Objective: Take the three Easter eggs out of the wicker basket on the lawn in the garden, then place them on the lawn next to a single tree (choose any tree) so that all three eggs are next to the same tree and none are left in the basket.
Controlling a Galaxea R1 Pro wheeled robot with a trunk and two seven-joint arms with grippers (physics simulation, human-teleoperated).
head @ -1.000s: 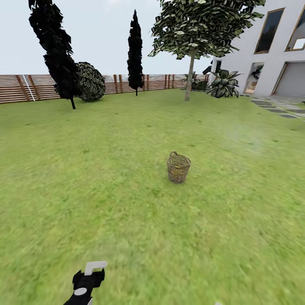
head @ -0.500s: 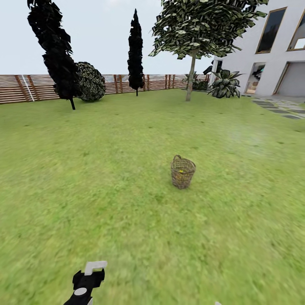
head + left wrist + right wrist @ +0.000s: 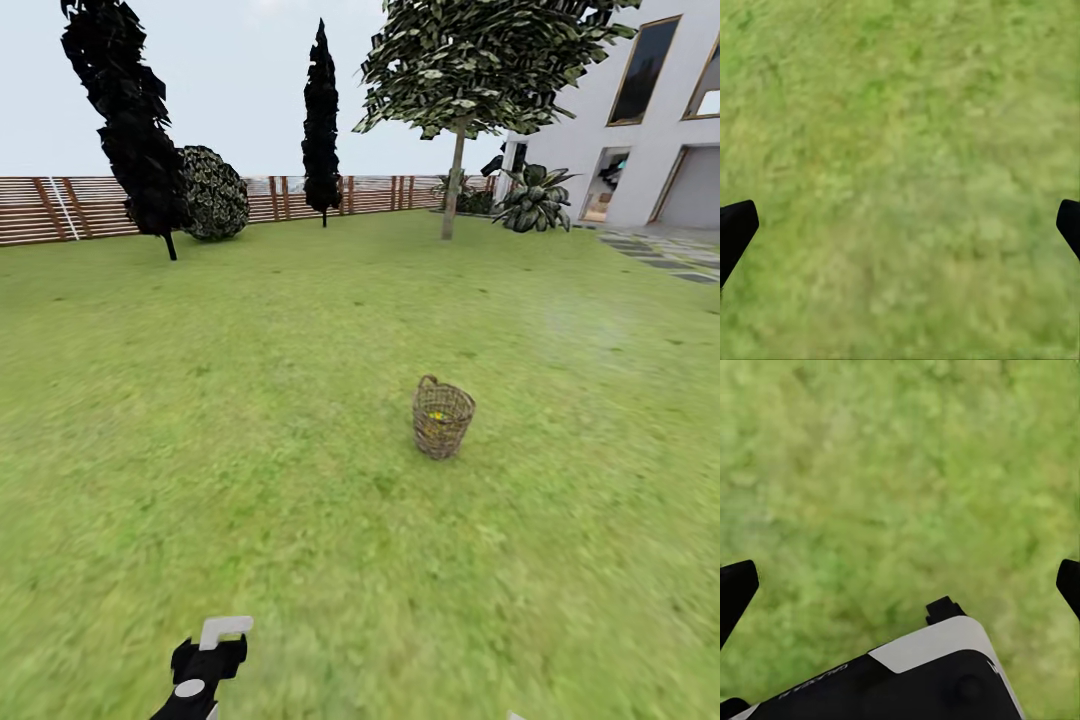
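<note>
The left gripper (image 3: 900,217), a black two-fingered pincer, hangs low over the grass with its tips far apart at the two edges of its wrist view — wide and empty. The right gripper (image 3: 900,577) shows the same wide spread of dark tips, nothing between them but turf, with a black-and-white part of the robot's own body below.

The small round basket of open-woven tan-brown wicker (image 3: 442,418) stands upright on the mottled green lawn (image 3: 250,420), well ahead of both arms and somewhat to the robot's right — so the right arm looks the nearer one, though neither is within reach yet. Its long axis runs vertical: a deep, slightly tapering tub with a small loop handle at the far rim, so the eggs call for a reach down from above. Through the weave, specks of yellow with a touch of red hint at the painted Easter eggs (image 3: 436,414); their number is too small to tell.

Far beyond stands the tall tree with a smooth grey-brown trunk (image 3: 455,180) and broad leafy crown, near the white house (image 3: 660,130) and the brown slatted fence (image 3: 60,205).
</note>
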